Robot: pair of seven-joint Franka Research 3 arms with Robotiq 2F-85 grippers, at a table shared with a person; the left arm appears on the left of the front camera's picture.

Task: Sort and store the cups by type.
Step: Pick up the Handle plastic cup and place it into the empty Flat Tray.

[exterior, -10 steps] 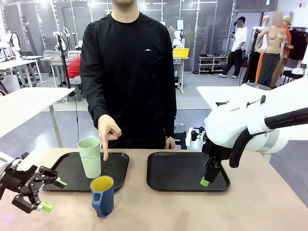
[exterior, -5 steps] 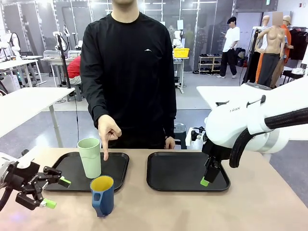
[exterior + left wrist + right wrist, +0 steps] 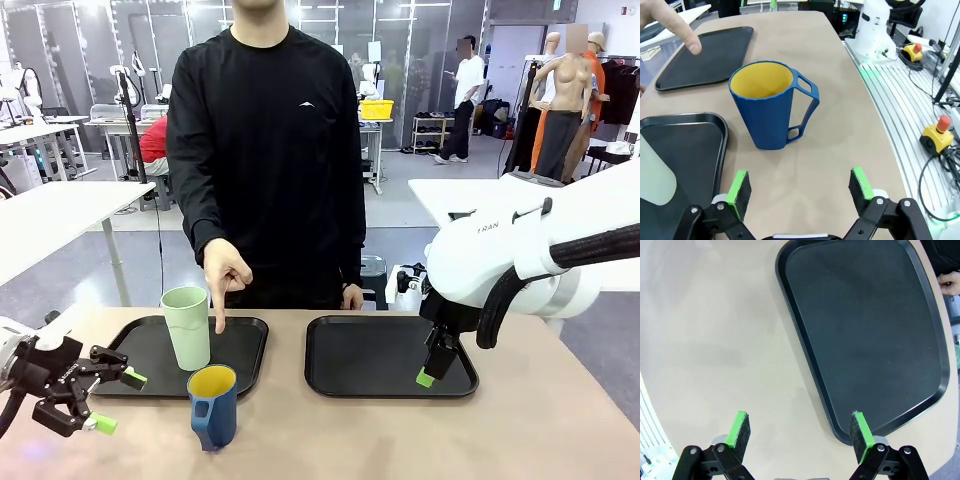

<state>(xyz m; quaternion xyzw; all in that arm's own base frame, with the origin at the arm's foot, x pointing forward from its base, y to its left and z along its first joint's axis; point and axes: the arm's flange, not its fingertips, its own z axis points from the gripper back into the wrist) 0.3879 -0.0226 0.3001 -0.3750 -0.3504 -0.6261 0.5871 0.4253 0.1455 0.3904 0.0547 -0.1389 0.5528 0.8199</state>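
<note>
Sorting looked barely begun: the green tumbler (image 3: 186, 328) stood on the left tray (image 3: 245, 350), the blue mug (image 3: 212, 407) on the worktop (image 3: 400, 440) by its near edge, left tool (image 3: 115, 402) and right tool (image 3: 800, 429) both wide open, empty

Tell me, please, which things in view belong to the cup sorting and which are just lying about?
Belonging: pale green tumbler, standing on the left tray; blue mug, on the bare table; right tray; the person's pointing hand.
Lying about: yellow crate far behind; stop button and cables beside the table.
</note>
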